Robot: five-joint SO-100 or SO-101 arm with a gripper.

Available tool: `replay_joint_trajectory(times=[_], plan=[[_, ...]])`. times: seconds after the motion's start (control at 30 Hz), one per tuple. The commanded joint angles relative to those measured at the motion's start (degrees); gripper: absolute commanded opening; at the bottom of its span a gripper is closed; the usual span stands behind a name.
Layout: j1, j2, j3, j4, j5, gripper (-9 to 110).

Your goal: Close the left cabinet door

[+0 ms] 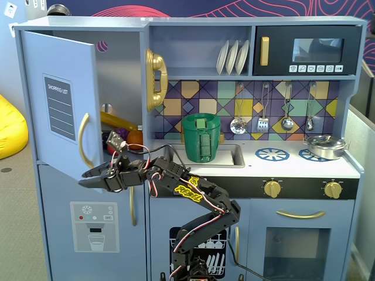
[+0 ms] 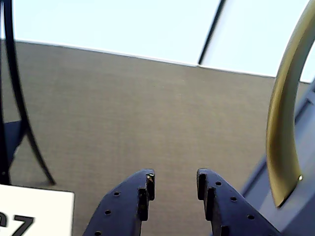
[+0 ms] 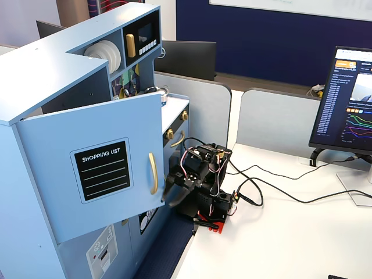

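Note:
The left cabinet door (image 1: 58, 70), light blue with a black "SHOPPING LIST" panel, stands swung open; it also shows in the other fixed view (image 3: 58, 145). Its curved gold handle (image 1: 84, 140) (image 3: 153, 173) appears at the right of the wrist view (image 2: 283, 123). My gripper (image 1: 83, 180) (image 3: 169, 196) is just below the handle's lower end, near the door's free edge, pointing left in a fixed view. In the wrist view the gripper (image 2: 173, 186) is open and empty, with the handle to its right, apart from it.
Below is a blue door with an ice dispenser graphic (image 1: 94, 225). Toy food (image 1: 126, 132) lies inside the open cabinet. A green pot (image 1: 201, 137) stands in the sink. Cables (image 3: 273, 186) and a monitor (image 3: 349, 99) are on the white desk.

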Motion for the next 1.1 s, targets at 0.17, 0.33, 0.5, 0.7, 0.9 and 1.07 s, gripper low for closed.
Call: replay_joint_trajectory(times=[0.17, 0.33, 0.5, 0.7, 0.9, 1.07], plan=[[15.8, -1.3, -5.4, -0.5, 0.2, 0], [26.4, -7.7, -9.4, -5.7, 0.8, 0], [33.9, -12.9, -13.1, -8.6, 2.7, 0], [34.6, -11.9, -11.5, -8.4, 2.8, 0], [32.3, -5.6, -6.9, -3.2, 4.3, 0], [31.2, 4.4, 2.9, 3.5, 5.4, 0]])
